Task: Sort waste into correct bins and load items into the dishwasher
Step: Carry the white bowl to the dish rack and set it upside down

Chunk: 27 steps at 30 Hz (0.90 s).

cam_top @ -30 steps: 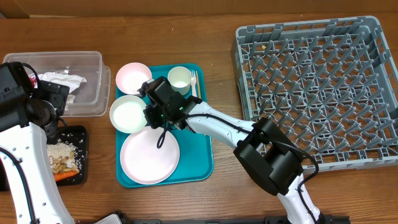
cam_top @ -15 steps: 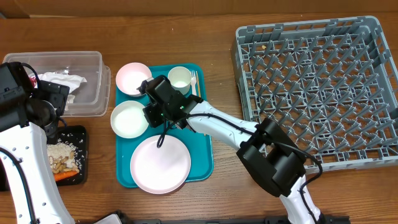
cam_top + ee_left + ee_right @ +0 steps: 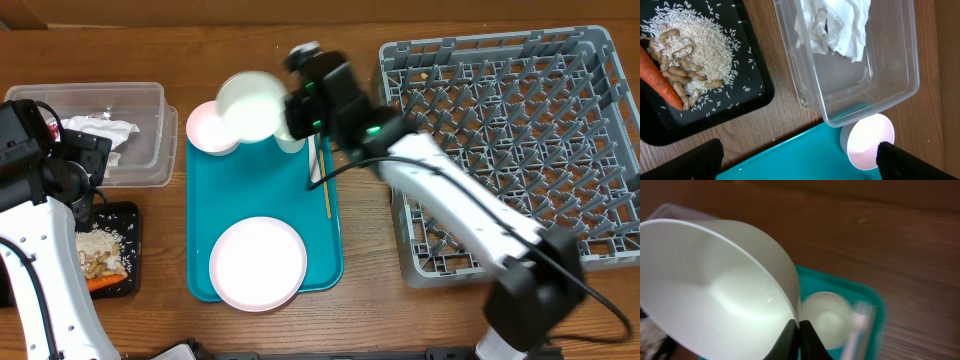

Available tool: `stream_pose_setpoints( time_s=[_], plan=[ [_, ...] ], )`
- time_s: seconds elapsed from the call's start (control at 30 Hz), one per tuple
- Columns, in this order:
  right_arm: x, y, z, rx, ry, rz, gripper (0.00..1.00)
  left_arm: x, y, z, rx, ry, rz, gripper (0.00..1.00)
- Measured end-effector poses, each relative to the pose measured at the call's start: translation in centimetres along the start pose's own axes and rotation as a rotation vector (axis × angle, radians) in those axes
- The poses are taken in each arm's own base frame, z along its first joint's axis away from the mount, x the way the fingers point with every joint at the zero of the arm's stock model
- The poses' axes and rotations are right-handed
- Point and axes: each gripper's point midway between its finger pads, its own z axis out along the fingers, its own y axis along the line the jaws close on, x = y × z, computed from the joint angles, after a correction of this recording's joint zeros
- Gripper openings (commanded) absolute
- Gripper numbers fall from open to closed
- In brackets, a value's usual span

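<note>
The white bowl point(image 3: 250, 103) sits in my right pincer point(image 3: 799, 335), whose fingers are pinched closed on its rim. It is tilted, its hollow facing my wrist camera. From overhead it hangs over the far end of the teal tray point(image 3: 215, 200), covering part of the second bowl point(image 3: 205, 130) and most of the small cup point(image 3: 291, 140). The white fork point(image 3: 313, 150) lies just beside the cup at the tray's right edge. The pale plate point(image 3: 258, 263) rests at the tray's near end, overlapping its edge. The grey dish rack point(image 3: 510, 130) stands to the right on the wooden surface point(image 3: 360, 230).

My left pincer point(image 3: 800, 167) is spread wide and holds nothing. Below it lie the clear tub point(image 3: 865, 90) holding a crumpled napkin point(image 3: 835, 25), and the black tray point(image 3: 740, 100) with rice point(image 3: 695, 45) and a carrot point(image 3: 662, 75).
</note>
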Motion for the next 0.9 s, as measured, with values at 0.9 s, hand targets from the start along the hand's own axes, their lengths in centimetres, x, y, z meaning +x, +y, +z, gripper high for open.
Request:
stream_pose_setpoints(
  time_s=[0.9],
  plan=[
    [-0.1,-50.6,-27.9,1.372,0.034,-0.018,0.04,0.0,0.0,0.0,0.000,0.000,0.000,1.00]
  ],
)
